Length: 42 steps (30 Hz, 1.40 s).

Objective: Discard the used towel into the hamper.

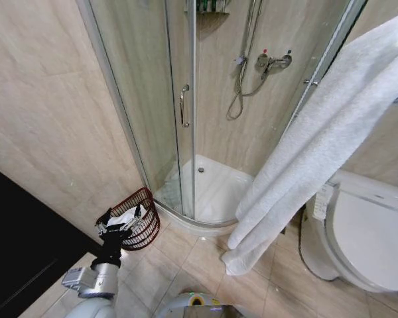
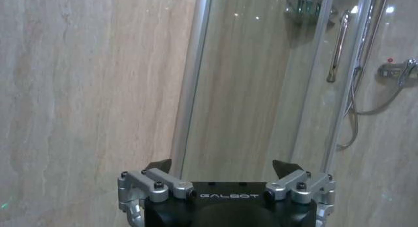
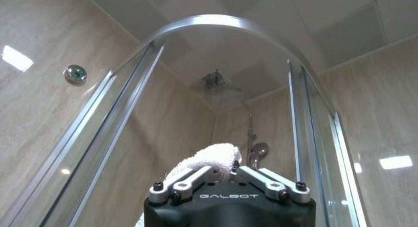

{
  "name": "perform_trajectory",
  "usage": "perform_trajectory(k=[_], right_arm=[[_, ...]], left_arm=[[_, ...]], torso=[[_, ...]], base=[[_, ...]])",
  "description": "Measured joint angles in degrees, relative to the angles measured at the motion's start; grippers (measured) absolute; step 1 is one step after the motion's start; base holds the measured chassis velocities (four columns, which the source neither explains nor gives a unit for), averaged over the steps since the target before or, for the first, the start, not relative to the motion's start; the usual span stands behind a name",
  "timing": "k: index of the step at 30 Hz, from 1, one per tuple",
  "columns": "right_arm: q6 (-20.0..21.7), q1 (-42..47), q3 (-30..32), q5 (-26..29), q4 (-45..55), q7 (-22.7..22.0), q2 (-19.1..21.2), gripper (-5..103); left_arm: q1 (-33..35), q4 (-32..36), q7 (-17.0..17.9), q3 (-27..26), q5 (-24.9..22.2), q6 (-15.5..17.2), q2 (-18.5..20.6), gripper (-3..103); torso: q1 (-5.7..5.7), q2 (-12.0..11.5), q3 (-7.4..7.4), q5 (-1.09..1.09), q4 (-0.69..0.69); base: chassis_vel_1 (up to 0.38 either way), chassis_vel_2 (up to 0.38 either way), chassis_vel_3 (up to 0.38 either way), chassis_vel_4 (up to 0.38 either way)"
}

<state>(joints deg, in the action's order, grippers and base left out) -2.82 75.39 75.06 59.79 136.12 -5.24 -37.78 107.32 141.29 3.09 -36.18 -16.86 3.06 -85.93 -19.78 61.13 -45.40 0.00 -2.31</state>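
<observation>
Towel (image 1: 318, 139), white and long, pinched at its top in the closed right gripper (image 3: 225, 174), held high so the tail hangs clear of the floor (image 1: 186, 265), lower end near the tiles. Left gripper (image 1: 116, 228) low beside the hamper (image 1: 138, 218), jaws spread, empty. Hamper against the beige wall, something white already inside, well apart from the towel. Glass shower cabin (image 1: 186, 112) behind, toilet (image 1: 365, 238) to the right.

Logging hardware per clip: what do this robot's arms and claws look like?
The left claw has a black body lettered GALBOT in pale text, silver metal linkages with dark bolts, and dark fingertips. The right claw is the same build: black housing, GALBOT lettering, silver bolted links. In the head view the left arm is a silver-grey cylindrical segment leading to a black wrist.
</observation>
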Motion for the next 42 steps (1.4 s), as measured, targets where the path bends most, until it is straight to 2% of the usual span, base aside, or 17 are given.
perform_trajectory(k=[18, 37, 42], right_arm=[[-0.24, -0.05, 0.01, 0.10, -0.19, 0.30, 0.05, 1], [-0.24, 0.15, -0.30, -0.08, 0.14, 0.43, -0.32, 1], [-0.24, 0.35, -0.32, -0.09, 0.40, 0.45, -0.44, 1]], left_arm=[[0.00, 0.00, 0.00, 0.00, 0.00, 0.00, 0.00, 100], [0.00, 0.00, 0.00, 0.00, 0.00, 0.00, 0.00, 100], [0.00, 0.00, 0.00, 0.00, 0.00, 0.00, 0.00, 100]], torso=[[-2.48, 5.40, -2.96, 0.00, 0.00], [-2.55, 5.59, -3.09, 0.00, 0.00], [-2.98, 6.50, -3.51, 0.00, 0.00]], base=[[0.000, 0.000, 0.000, 0.000], [0.000, 0.000, 0.000, 0.000], [0.000, 0.000, 0.000, 0.000]])
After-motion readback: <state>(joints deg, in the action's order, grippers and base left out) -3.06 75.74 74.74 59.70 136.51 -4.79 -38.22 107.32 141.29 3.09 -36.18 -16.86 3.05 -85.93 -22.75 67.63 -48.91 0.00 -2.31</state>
